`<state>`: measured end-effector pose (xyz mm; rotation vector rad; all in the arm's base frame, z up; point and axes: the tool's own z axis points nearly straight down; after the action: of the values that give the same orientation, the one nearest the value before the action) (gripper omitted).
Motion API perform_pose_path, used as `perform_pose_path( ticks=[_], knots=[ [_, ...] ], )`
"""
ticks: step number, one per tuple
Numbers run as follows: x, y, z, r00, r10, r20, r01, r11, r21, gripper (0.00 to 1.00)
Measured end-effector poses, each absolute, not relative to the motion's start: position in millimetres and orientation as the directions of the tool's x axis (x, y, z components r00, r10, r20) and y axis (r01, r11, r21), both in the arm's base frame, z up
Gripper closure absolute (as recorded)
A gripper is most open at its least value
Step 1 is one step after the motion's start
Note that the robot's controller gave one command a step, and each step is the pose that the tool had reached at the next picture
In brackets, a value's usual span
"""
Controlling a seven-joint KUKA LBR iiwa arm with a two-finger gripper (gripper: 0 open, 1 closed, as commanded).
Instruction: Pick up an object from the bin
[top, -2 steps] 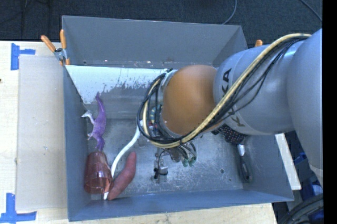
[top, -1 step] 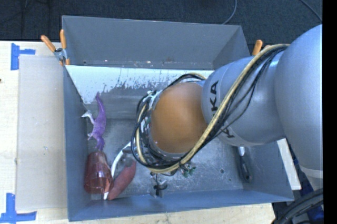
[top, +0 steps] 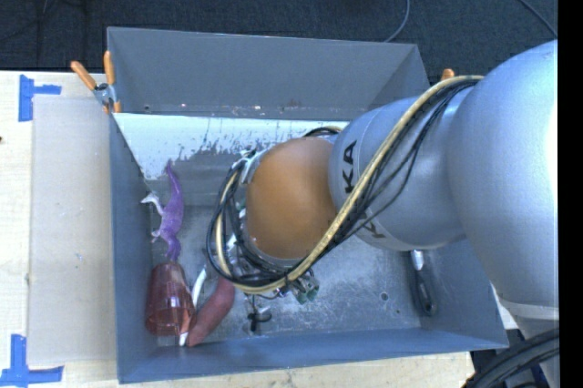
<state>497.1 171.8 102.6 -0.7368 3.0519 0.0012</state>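
Observation:
My gripper (top: 258,315) reaches down near the bin's front wall, left of the middle, and most of it is hidden under the arm's orange cover. Just left of it lies a dark red, long, tapered thing (top: 213,307), slanting toward the front left corner. A clear red, bottle-like thing (top: 167,300) lies beside that, further left, with a small white piece (top: 197,288) between the two. I see nothing in the gripper's grasp.
A purple, thin, curved toy figure (top: 170,207) lies along the left wall, further back. A dark, slim tool with a silvery end (top: 421,284) lies at the right side of the bin floor. The arm covers the middle and right back of the bin.

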Motion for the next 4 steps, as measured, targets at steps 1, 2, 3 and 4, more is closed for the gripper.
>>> perform_pose_path(
  ticks=[1, 2, 3, 4],
  knots=[
    [503.5, 180.6, 81.1, -0.721, -0.693, 0.002, -0.693, 0.721, 0.004, 0.0],
    [502.7, 181.5, 69.4, -0.749, -0.662, 0.0, -0.662, 0.749, 0.001, 1.0],
    [502.7, 181.5, 69.3, -0.75, -0.662, 0.0, -0.662, 0.75, 0.001, 1.0],
    [501.8, 181.2, 73.5, -0.75, -0.662, 0.003, -0.662, 0.75, 0.002, 1.0]
  ],
)
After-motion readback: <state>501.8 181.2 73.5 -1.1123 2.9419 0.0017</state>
